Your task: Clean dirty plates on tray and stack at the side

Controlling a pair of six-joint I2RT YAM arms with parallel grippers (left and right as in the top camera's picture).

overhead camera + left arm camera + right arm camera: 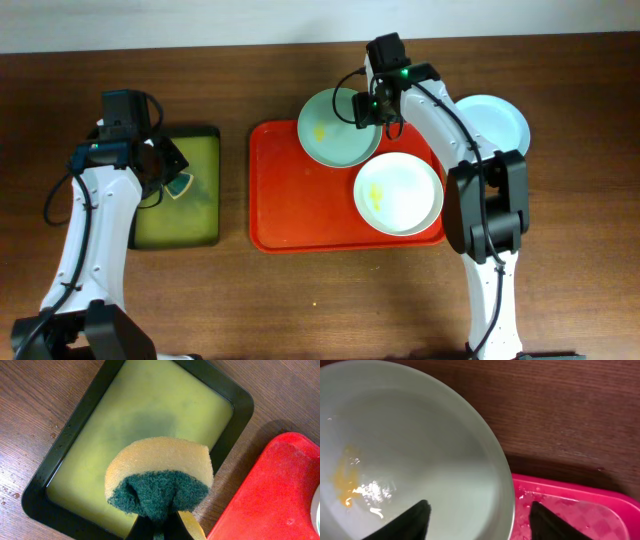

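In my right wrist view the mint plate [410, 445] runs off the left and bottom edges; the right pincer [479, 507] shows only fingertips [405, 522]. Overhead, the arm [440, 115] hides that plate's right rim. The sponge [160, 460] hides most of my left pincer [159, 529].

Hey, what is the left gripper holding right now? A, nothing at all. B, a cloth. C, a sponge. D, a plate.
C: the left gripper is shut on a sponge, yellow with a green scouring side, above the black-rimmed tray.
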